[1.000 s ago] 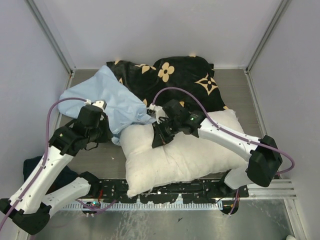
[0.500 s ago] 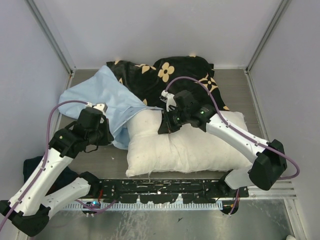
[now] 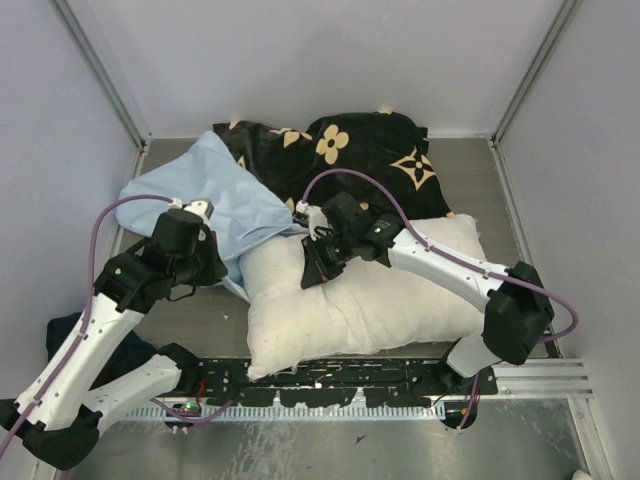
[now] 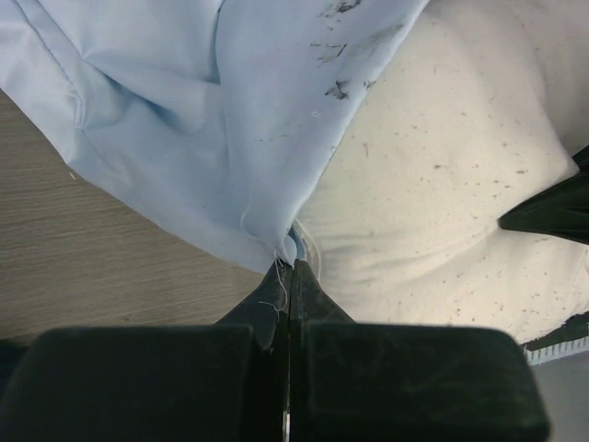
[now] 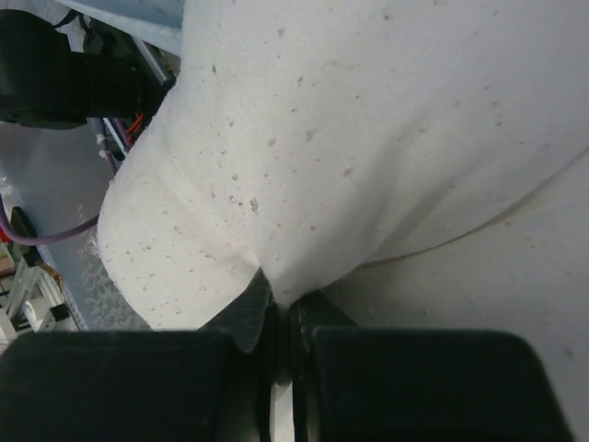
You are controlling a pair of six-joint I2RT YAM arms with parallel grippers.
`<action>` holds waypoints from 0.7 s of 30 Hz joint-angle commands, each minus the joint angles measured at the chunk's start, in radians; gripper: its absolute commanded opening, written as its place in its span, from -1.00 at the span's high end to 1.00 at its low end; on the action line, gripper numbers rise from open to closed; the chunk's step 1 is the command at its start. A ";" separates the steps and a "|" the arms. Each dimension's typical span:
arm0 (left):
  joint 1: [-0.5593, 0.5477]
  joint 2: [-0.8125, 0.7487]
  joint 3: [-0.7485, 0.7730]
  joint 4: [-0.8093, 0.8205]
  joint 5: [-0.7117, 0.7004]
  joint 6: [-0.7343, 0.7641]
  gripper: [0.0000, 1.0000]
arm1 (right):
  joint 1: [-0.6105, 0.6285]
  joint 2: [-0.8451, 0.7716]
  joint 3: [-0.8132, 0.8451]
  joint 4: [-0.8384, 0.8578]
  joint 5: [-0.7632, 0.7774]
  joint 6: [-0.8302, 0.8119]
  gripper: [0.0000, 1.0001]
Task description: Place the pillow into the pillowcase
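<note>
Cream, speckled cotton: the pillow (image 3: pixel 370 300) lies plump across the centre and lower middle of the top view. Its upper-left corner is overlapped by the pillowcase (image 3: pixel 215 205), which we note as thin, wrinkled light blue cloth spread at upper left. The left gripper (image 4: pixel 288 274) is closed, pinching the case's frayed lower hem. The right gripper (image 5: pixel 276 299) is closed on a bunched fold of the pillow. A black flowered cloth (image 3: pixel 350 160) crowds the pillow's upper edge. The wood-grain table (image 3: pixel 190 320) shows at lower left.

The grey wood-grain table (image 3: pixel 470 165) bears the pillow (image 3: pixel 370 300), pillowcase (image 3: pixel 215 195) and black flowered cloth (image 3: pixel 360 150).
</note>
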 commanded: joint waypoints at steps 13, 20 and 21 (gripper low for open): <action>-0.002 -0.034 0.093 -0.020 0.036 0.021 1.00 | 0.085 0.263 0.151 0.105 -0.178 0.030 0.99; -0.002 -0.064 0.068 -0.010 0.097 0.029 1.00 | 0.020 0.356 0.275 0.036 -0.110 0.033 0.99; -0.002 -0.072 0.065 -0.005 0.110 0.029 1.00 | 0.000 0.358 0.282 0.038 -0.091 0.044 0.99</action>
